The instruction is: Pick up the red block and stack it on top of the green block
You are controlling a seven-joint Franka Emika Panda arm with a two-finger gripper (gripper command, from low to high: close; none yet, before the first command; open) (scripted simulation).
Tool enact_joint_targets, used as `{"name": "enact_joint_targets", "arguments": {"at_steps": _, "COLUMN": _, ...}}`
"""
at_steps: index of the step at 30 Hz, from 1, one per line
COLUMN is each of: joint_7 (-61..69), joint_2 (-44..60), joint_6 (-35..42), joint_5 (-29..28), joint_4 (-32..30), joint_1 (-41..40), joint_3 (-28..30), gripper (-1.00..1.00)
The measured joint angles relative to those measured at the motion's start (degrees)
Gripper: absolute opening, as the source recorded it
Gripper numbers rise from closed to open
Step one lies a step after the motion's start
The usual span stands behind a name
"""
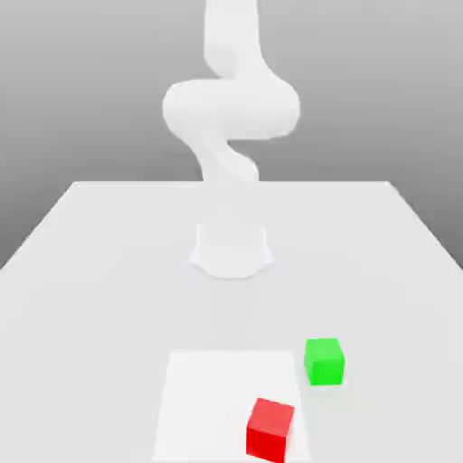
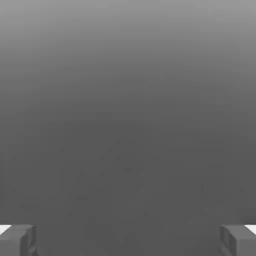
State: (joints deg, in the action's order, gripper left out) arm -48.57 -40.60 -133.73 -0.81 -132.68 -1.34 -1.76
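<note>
The red block (image 1: 270,429) is a small plain cube resting on the table near the front edge, on a lighter white square patch (image 1: 217,398). The green block (image 1: 324,361) stands on the table just behind it and slightly toward the exterior view's right, a small gap apart from it. In the hand view my gripper (image 2: 128,240) is open, its grey fingertips (image 2: 17,240) far apart with nothing between them and plain grey background beyond. The white arm (image 1: 231,108) rises from its base (image 1: 231,249) at the table's middle.
The white table (image 1: 90,271) stretches wide on both sides of the arm base. Both cubes sit on the front right part, close to the near edge.
</note>
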Motion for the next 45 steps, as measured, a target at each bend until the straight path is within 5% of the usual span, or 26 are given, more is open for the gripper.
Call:
{"name": "enact_joint_targets", "arguments": {"at_steps": 14, "joint_7": -16.19, "joint_2": 29.53, "joint_6": -10.83, "joint_5": -5.63, "joint_4": -4.99, "joint_1": -4.61, "joint_3": -7.01, "gripper": 0.00}}
{"name": "enact_joint_targets", "arguments": {"at_steps": 29, "joint_7": -26.89, "joint_2": 60.02, "joint_6": -26.09, "joint_5": -6.75, "joint_4": -7.93, "joint_1": -1.85, "joint_3": -6.16, "gripper": 0.00}}
{"name": "enact_joint_targets", "arguments": {"at_steps": 30, "joint_7": -27.31, "joint_2": 61.99, "joint_6": -27.69, "joint_5": -7.30, "joint_4": -7.63, "joint_1": -1.20, "joint_3": -5.39, "gripper": -1.00}}
{"name": "enact_joint_targets", "arguments": {"at_steps": 38, "joint_7": -27.14, "joint_2": 61.10, "joint_6": -27.02, "joint_5": -7.01, "joint_4": -7.79, "joint_1": -1.48, "joint_3": -5.75, "gripper": -1.00}}
{"name": "enact_joint_targets", "arguments": {"at_steps": 45, "joint_7": -29.33, "joint_2": 47.88, "joint_6": -19.51, "joint_5": 1.08, "joint_4": -12.90, "joint_1": -0.78, "joint_3": -9.97, "gripper": -1.00}}
